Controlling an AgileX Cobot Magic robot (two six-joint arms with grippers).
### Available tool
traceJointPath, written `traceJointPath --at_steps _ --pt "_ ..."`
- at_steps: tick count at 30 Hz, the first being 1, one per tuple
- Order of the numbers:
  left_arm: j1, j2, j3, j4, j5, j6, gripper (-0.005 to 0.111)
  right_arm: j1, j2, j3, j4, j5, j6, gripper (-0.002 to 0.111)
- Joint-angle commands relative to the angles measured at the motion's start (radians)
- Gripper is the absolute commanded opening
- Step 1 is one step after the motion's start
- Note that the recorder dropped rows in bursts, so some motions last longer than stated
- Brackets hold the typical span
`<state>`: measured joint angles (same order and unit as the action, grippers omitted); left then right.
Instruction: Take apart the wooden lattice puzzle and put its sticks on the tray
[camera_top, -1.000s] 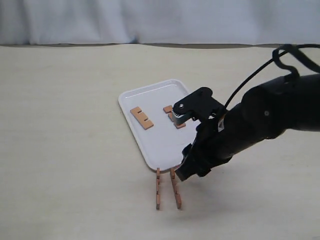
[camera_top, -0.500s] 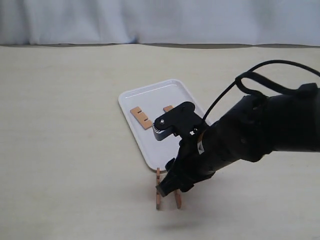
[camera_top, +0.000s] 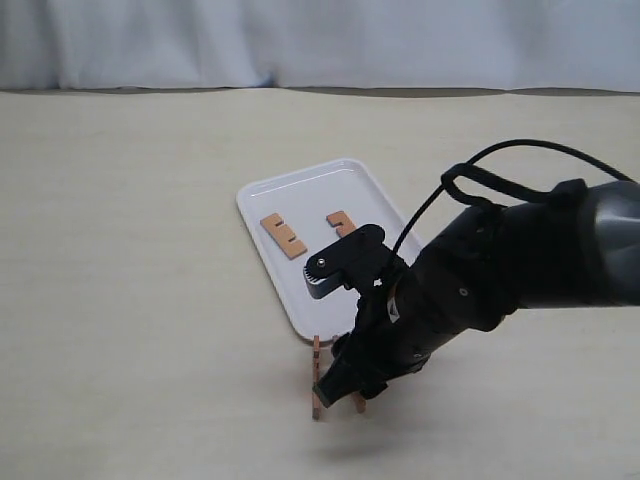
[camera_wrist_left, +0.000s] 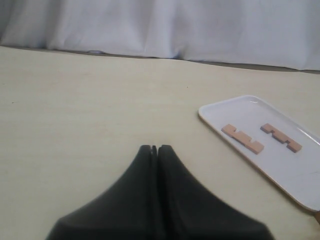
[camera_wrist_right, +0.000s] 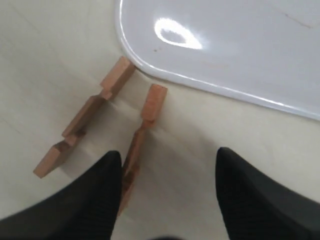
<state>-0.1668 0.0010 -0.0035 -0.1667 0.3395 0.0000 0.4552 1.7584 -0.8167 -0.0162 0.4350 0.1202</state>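
The lattice puzzle is apart. Two notched reddish-brown sticks (camera_top: 284, 234) (camera_top: 342, 222) lie flat on the white tray (camera_top: 300, 290). Two more sticks stand on edge on the table just in front of the tray: one (camera_wrist_right: 85, 120) is free, and the other (camera_wrist_right: 142, 127) runs along the inside of one finger (camera_wrist_right: 100, 195) of my right gripper (camera_wrist_right: 168, 151). That gripper is open and low over the table (camera_top: 335, 385), its arm hiding part of both sticks. My left gripper (camera_wrist_left: 155, 148) is shut and empty, well away from the tray (camera_wrist_left: 300, 185).
The beige tabletop (camera_top: 130, 250) stretches back to a white curtain (camera_top: 320, 40). The tray's rounded front rim (camera_wrist_right: 200, 82) lies just beyond the two table sticks. My right arm's black cable (camera_top: 500, 160) loops above it.
My right arm has moved a little lower over the two sticks on the table, open throughout. The right-hand one has turned a little; the other sticks have not moved.
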Motion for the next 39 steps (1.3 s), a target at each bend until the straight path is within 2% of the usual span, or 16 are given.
traceJointPath --at_steps 1,8,17,21,24,36,39 --pt "-0.009 -0.001 0.004 -0.001 -0.010 0.000 0.000 0.001 0.007 0.001 -0.045 0.008 0.003 0.053" --pt "-0.009 -0.001 0.004 -0.001 -0.010 0.000 0.000 0.001 -0.049 -0.049 -0.051 0.060 0.003 0.053" --pt "-0.009 -0.001 0.004 -0.003 -0.010 0.000 0.000 0.022 -0.008 -0.030 -0.071 0.084 0.003 0.053" --pt "-0.009 -0.001 0.004 -0.003 -0.010 0.000 0.000 0.112 -0.008 -0.032 -0.285 0.092 0.148 0.053" --pt "-0.009 -0.001 0.004 -0.003 -0.010 0.000 0.000 0.119 -0.008 -0.032 -0.393 0.099 0.300 0.053" --pt "-0.009 -0.001 0.004 -0.003 -0.010 0.000 0.000 0.114 0.071 -0.032 -0.419 0.047 0.355 0.053" --pt "-0.009 -0.001 0.004 -0.003 -0.010 0.000 0.000 0.079 0.085 -0.032 -0.419 0.016 0.391 0.053"
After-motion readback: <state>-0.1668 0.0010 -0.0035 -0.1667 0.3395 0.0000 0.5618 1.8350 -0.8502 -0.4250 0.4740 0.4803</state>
